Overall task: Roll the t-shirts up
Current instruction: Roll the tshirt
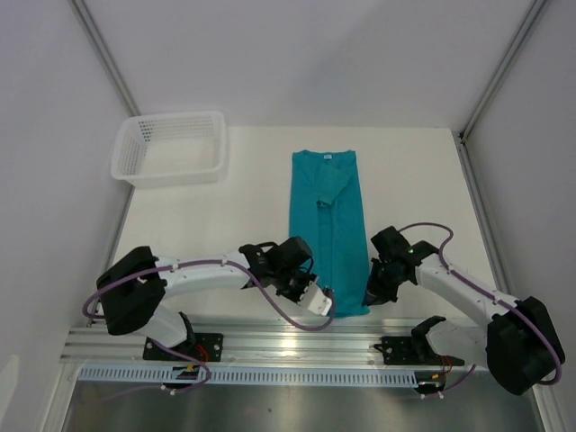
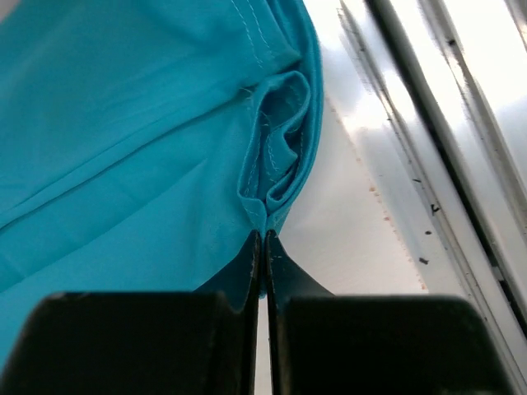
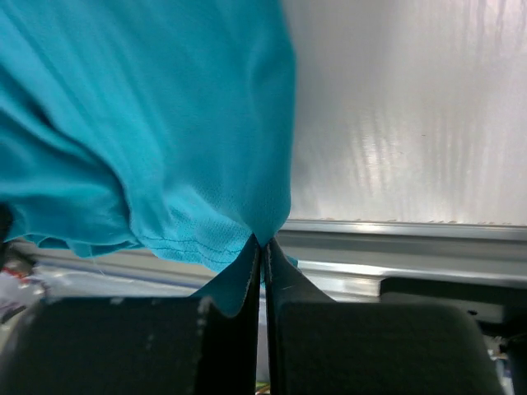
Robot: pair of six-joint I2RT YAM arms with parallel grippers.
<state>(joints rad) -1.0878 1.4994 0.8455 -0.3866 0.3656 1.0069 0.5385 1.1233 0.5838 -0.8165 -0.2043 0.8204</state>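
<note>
The teal t-shirt (image 1: 328, 225) lies folded into a long narrow strip down the middle of the table, its white neck label at the far end. My left gripper (image 1: 317, 297) is shut on the near left corner of its hem; in the left wrist view the cloth (image 2: 148, 140) bunches at the fingertips (image 2: 263, 239). My right gripper (image 1: 373, 295) is shut on the near right corner; in the right wrist view the hem (image 3: 165, 148) hangs lifted from the fingertips (image 3: 263, 243).
A white plastic mesh basket (image 1: 171, 148) stands at the far left of the table. The metal rail (image 1: 297, 346) with the arm bases runs along the near edge, just below the shirt's hem. White walls close in on both sides.
</note>
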